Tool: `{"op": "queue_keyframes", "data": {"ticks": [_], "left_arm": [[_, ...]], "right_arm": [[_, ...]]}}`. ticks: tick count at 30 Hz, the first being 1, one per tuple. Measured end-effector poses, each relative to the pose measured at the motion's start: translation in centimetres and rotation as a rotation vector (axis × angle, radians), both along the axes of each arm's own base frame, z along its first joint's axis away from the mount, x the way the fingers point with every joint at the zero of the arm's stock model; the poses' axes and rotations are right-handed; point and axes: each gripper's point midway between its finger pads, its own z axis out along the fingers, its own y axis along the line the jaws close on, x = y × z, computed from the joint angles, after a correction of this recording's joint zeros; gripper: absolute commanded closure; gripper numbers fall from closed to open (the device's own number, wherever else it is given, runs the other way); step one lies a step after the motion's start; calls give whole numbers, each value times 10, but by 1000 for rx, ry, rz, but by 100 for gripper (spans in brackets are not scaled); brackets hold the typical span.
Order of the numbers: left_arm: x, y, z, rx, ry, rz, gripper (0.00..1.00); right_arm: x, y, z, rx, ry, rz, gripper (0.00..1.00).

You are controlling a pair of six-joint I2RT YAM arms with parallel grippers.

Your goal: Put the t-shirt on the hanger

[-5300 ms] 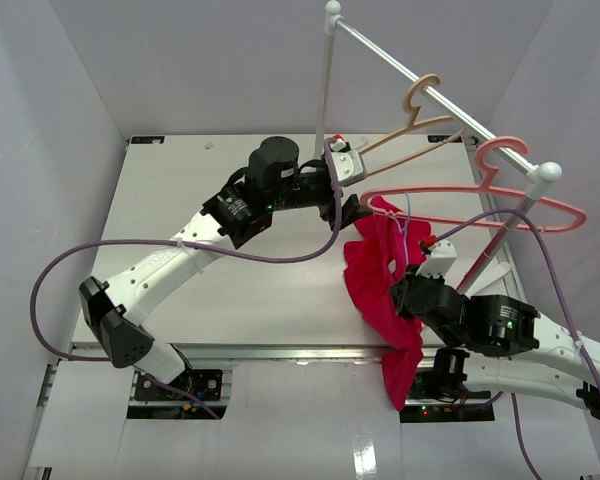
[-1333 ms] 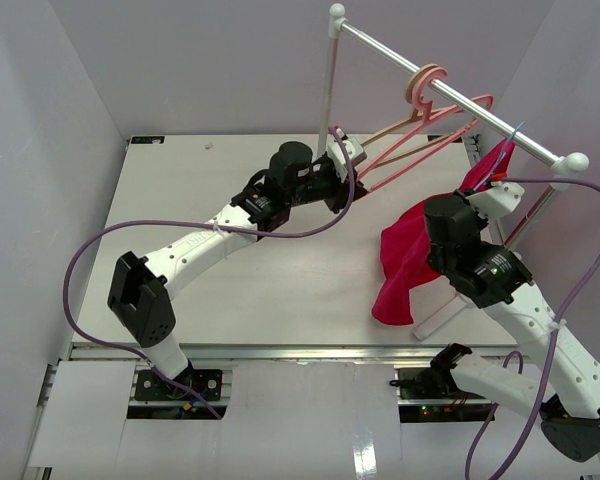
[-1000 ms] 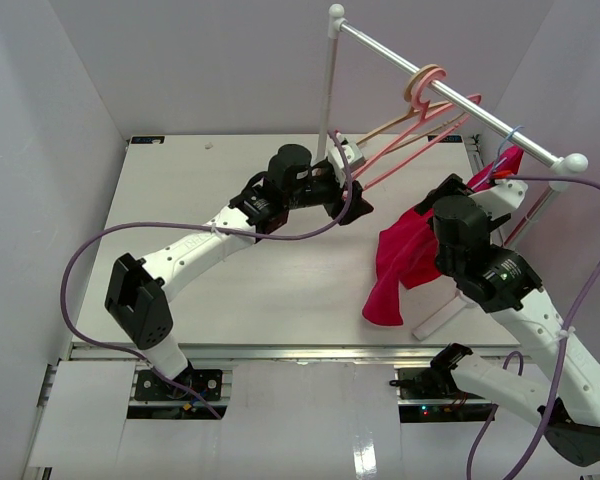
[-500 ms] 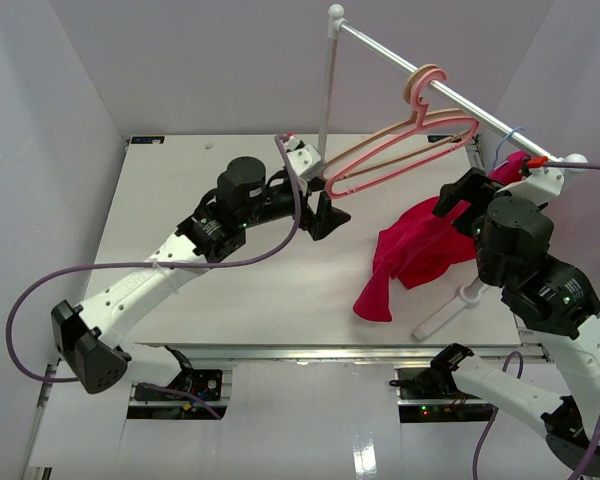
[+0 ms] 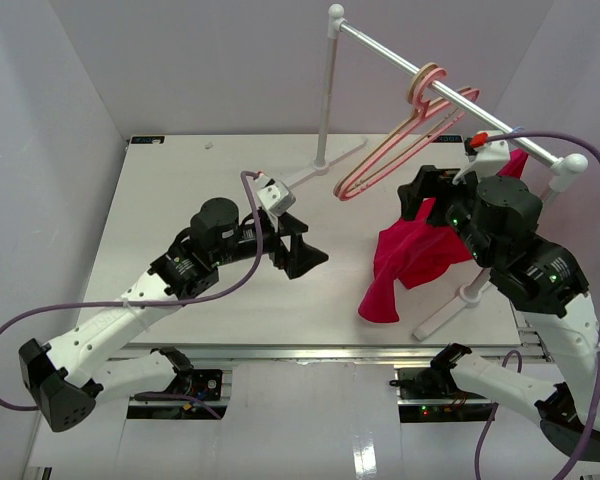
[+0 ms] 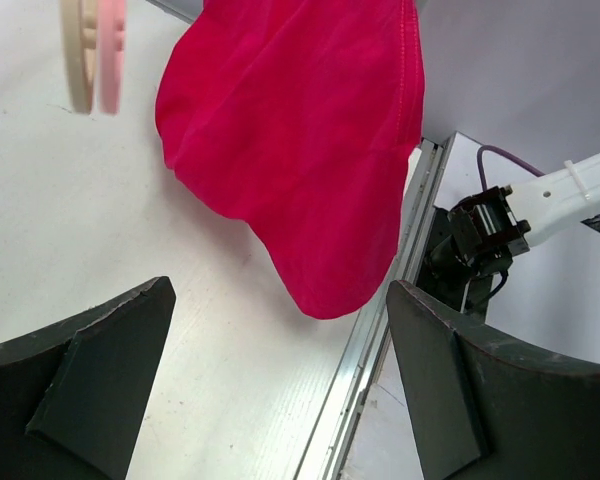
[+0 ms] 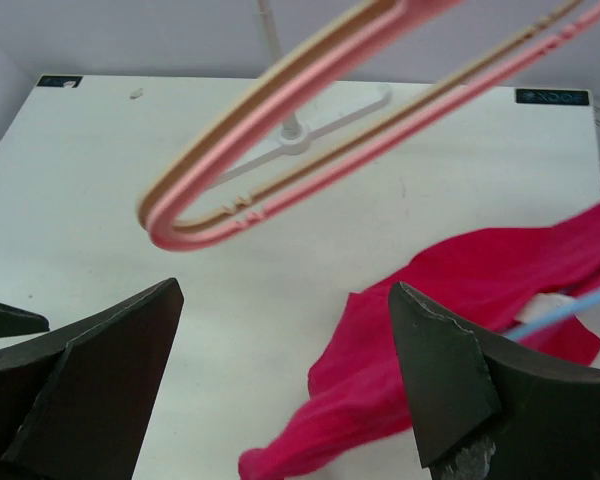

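My left gripper [image 5: 315, 246] and right gripper [image 7: 285, 288] both gape wide, with nothing between the jaws. The t-shirt [image 5: 418, 250] hangs dead ahead of my left jaws, its long axis dropping toward the table. From my right jaws it lies low and to the right, much nearer, where the hanger [image 7: 570, 308] runs into the cloth.

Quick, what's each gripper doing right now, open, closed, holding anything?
Left gripper: open, holding nothing.
Right gripper: open, holding nothing.
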Motion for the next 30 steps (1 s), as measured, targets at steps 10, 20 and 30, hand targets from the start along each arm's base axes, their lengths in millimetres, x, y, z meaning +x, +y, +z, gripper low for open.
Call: {"op": "queue_keyframes", "data": {"ticks": [10,20,30], "left_arm": [[-7,40,5,-78,-19,159,2],[-5,54,-14,-80,-13,233,2],[-6,61,-5,-104,-33,251,2]], "right_arm": [[5,57,-16,37,-42,239,10],[-10,68,-70,5,-47,356,10],[-41,65,-50,54,-189,464,10]]}}
